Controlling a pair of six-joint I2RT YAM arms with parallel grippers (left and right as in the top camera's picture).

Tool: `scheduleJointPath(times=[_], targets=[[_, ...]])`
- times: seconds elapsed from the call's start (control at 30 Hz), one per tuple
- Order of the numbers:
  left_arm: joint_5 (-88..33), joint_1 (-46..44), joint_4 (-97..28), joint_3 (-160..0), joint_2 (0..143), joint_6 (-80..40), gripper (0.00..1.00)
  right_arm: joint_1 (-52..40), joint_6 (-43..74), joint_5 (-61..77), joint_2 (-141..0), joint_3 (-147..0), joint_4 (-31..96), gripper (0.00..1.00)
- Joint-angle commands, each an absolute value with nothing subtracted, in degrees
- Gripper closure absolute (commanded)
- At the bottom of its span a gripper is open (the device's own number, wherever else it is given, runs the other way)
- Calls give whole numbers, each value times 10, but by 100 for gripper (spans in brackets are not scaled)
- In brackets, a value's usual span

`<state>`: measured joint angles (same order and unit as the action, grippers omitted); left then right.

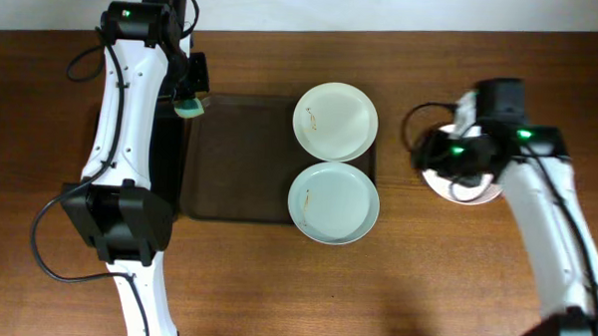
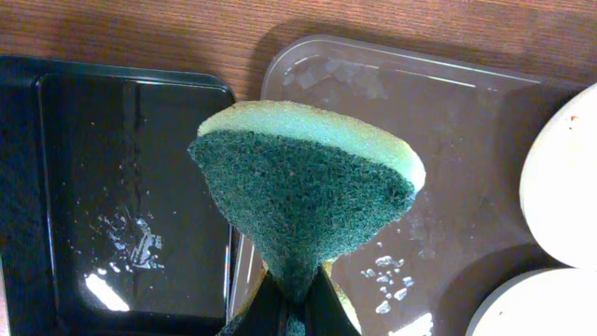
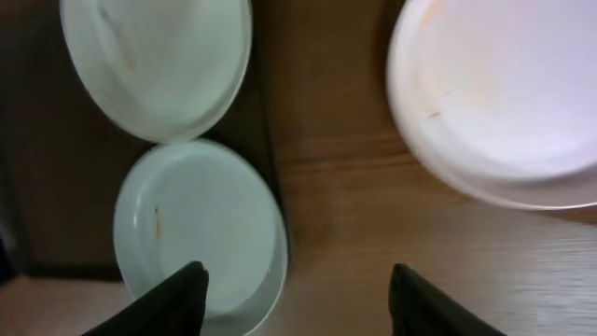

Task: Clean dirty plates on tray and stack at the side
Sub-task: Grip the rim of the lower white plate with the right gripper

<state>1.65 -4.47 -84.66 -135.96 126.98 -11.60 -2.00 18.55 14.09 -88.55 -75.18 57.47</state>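
At tray's far-left corner: left gripper (image 1: 190, 100) hovers, pinching green sponge (image 2: 308, 187)
Right gripper (image 3: 297, 280): fingers spread, nothing between them, above wooden table (image 1: 425, 282)
White plate (image 1: 460, 193): on table right of tray, off it, partly under right arm
Tray (image 1: 240, 156): dark brown, long axis runs left-right
Plates on tray: white one (image 1: 335, 120) far, blue-green one (image 1: 333, 202) near, lined front-to-back at right end, both brown-smudged
Black tray (image 2: 131, 187): just left of brown tray

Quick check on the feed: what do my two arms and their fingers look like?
The left arm and right arm have white links, black joint housings, small green lights and looping black cables. The right gripper has dark, tapered fingers; the left gripper shows dark fingers, barely in view.
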Motion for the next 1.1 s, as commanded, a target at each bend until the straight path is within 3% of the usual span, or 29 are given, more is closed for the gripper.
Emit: scheduleJointPath(times=[0.0,0.3,0.37,0.47,0.6,0.9,0.93,1.07], targets=[[12,-44,-853,-1356,1267,-110,99,-83,249,131,-947,-728,583,43],[12,-44,-857,-1356,1267,-110,99,-163,296,128,-1070,-718,596,51],[12,-44,-857,-1356,1267,-110,99,-166,297,106,-1085,-717,593,57],[13,-43,-854,-1356,1267,-110,99,-166,297,90,-1090,-717,580,75],[13,-43,-851,-1356,1267,-110,99,-166,294,90,-1090,-717,576,82],[13,-43,-851,-1356,1267,-110,99,-192,294,74,-1091,-714,568,82],[13,-43,-851,-1356,1267,-110,99,-192,294,75,-1091,-714,568,96],[12,-43,-848,-1356,1267,-110,99,-194,248,90,-1090,-726,569,96]])
